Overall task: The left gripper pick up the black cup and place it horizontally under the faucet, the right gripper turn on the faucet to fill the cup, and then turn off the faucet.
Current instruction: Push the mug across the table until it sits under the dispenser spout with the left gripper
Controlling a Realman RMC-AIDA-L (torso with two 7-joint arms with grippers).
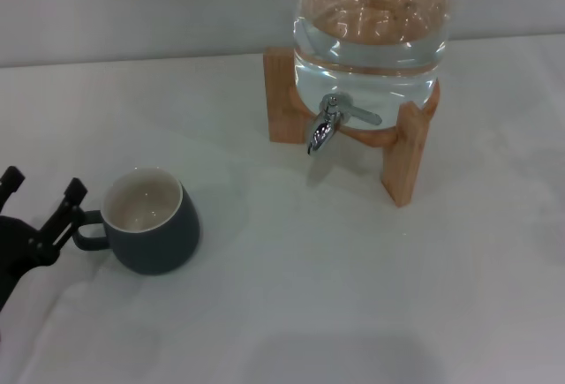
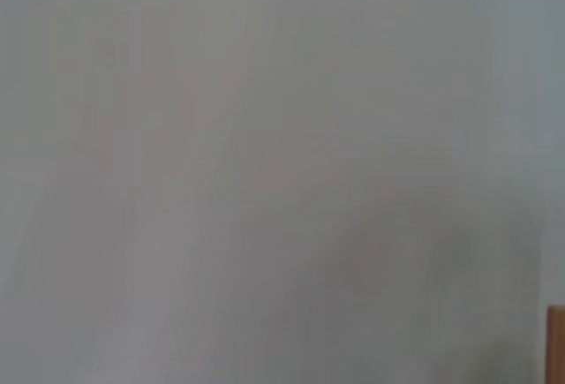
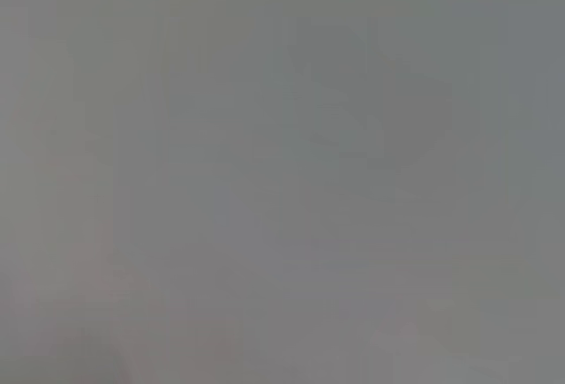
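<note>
The black cup point(image 1: 152, 219) stands upright on the white table at the left of the head view, cream inside showing, its loop handle pointing left. My left gripper point(image 1: 42, 192) is open at the left edge, its black fingertips point(image 1: 74, 192) right beside the handle, not closed on it. The faucet point(image 1: 325, 126) is a chrome tap with a thin lever, on the clear water jug point(image 1: 371, 26) in a wooden stand point(image 1: 404, 156) at the back right. No water runs from the spout. The right gripper is out of view. Both wrist views show blank surface.
The white table point(image 1: 335, 287) spreads between the cup and the stand. A pale wall runs along the back. A sliver of the wooden stand point(image 2: 556, 344) shows at the edge of the left wrist view.
</note>
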